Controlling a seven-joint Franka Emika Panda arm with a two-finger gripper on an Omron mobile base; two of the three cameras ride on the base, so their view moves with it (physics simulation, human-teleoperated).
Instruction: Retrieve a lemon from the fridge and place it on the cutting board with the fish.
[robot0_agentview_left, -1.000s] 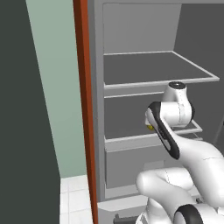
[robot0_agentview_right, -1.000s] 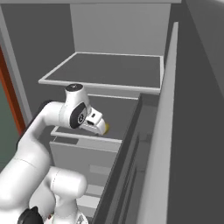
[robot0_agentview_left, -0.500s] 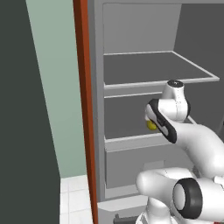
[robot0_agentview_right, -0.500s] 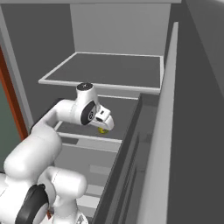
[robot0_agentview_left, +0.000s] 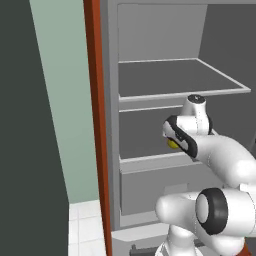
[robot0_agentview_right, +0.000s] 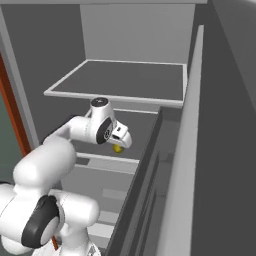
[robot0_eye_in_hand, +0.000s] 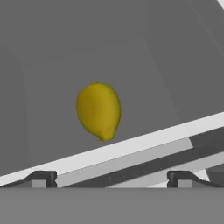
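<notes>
The lemon (robot0_eye_in_hand: 99, 110) is small and bright yellow and lies on the middle grey shelf (robot0_eye_in_hand: 52, 65) of the open fridge (robot0_agentview_left: 110, 100), just behind the shelf's pale front lip. My gripper (robot0_eye_in_hand: 113, 179) faces it from in front of that lip, open, with its two dark fingertips (robot0_eye_in_hand: 41, 178) set wide apart and nothing between them. From the left base camera, the lemon (robot0_agentview_left: 172, 144) peeks out beside my hand (robot0_agentview_left: 181, 136). From the right base camera, the lemon (robot0_agentview_right: 118, 148) sits just below the gripper (robot0_agentview_right: 123, 142). The cutting board and the fish are out of view.
The upper fridge shelf (robot0_agentview_left: 180, 80) hangs close above my wrist. The open fridge door (robot0_agentview_right: 190, 150) with its racks stands along the right. A red-brown cabinet edge (robot0_agentview_left: 95, 125) and a pale green wall (robot0_agentview_left: 65, 100) border the fridge on the left. White floor tiles (robot0_agentview_left: 85, 225) lie below.
The arm has stretched forward into the fridge, carrying the hand closer to the lemon over the middle shelf. The jaws have stayed open and the lemon has not moved.
</notes>
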